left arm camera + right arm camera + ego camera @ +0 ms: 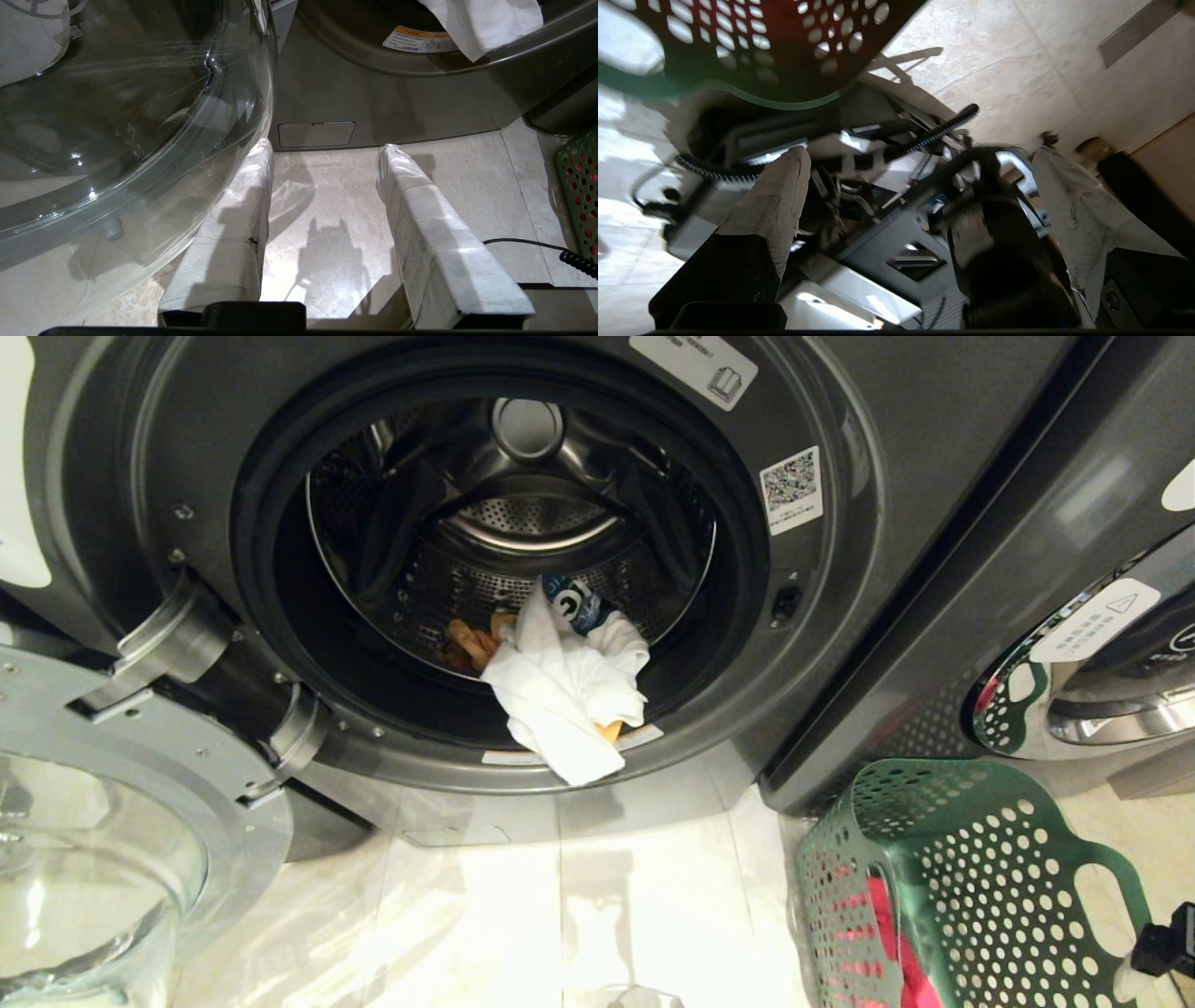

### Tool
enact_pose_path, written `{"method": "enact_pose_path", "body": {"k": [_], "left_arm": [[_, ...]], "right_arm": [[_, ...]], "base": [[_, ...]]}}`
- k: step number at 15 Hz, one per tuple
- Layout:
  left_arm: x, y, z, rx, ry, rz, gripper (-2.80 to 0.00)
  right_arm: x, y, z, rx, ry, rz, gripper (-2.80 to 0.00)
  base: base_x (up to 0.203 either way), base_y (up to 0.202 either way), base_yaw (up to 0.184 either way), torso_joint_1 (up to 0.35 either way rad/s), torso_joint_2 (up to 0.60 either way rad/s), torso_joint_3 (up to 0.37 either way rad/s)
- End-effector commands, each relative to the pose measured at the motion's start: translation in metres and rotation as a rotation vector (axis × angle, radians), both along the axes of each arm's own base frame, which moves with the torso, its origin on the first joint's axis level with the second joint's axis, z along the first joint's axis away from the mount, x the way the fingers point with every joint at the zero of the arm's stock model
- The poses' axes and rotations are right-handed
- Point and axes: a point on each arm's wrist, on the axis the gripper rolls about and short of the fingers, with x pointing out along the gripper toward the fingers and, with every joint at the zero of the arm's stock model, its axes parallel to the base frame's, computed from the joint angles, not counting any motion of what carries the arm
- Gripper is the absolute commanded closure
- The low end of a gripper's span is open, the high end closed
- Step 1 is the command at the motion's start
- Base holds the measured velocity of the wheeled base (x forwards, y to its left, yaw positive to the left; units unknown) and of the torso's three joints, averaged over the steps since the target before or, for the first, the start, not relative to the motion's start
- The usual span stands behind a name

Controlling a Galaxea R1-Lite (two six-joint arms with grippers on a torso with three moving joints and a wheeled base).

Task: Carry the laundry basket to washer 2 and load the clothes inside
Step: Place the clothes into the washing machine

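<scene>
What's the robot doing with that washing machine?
It's loading laundry. The washer door hangs open, and a white garment droops over the drum's lip with something yellow behind it. A pink garment waits in the green basket on the floor to the right. The right claw is open and empty beside the basket. The left claw sits low by the door, holding nothing.

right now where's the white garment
In the head view the soft white garment hangs over the lower lip of the dark grey front-loading washer's open drum, beside a mustard-yellow garment, left of the green perforated plastic laundry basket.
</scene>
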Motion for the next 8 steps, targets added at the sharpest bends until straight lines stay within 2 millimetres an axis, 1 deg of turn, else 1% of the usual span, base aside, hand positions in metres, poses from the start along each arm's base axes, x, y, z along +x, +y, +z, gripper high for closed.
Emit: {"method": "enact_pose_path", "body": {"k": [1, 3, 5, 6, 7, 8], "left_arm": [[0.000, 0.000, 0.000, 0.000, 0.002, 0.000, 0.00], [0.000, 0.000, 0.000, 0.000, 0.001, 0.001, 0.00], [0.000, 0.000, 0.000, 0.000, 0.002, 0.000, 0.00], [0.000, 0.000, 0.000, 0.000, 0.002, 0.000, 0.00], [0.000, 0.000, 0.000, 0.000, 0.000, 0.001, 0.00], [0.000, 0.000, 0.000, 0.000, 0.002, 0.001, 0.00]], "right_arm": [[0.027, -0.036, -0.038, 0.057, 0.083, -0.071, -2.80], [0.055, -0.067, -0.084, 0.084, 0.057, -0.056, -2.80], [0.075, -0.089, -0.126, 0.106, 0.002, -0.022, -2.80], [0.084, -0.097, -0.140, 0.122, -0.061, 0.008, -2.80], [0.089, -0.100, -0.146, 0.160, -0.128, 0.068, -2.80], [0.091, -0.096, -0.146, 0.179, -0.146, 0.149, -2.80]], "base": [[0.000, 0.000, 0.000, 0.000, 0.00, 0.000], [0.000, 0.000, 0.000, 0.000, 0.00, 0.000], [0.000, 0.000, 0.000, 0.000, 0.00, 0.000], [0.000, 0.000, 0.000, 0.000, 0.00, 0.000], [0.000, 0.000, 0.000, 0.000, 0.00, 0.000], [0.000, 0.000, 0.000, 0.000, 0.00, 0.000]]}}
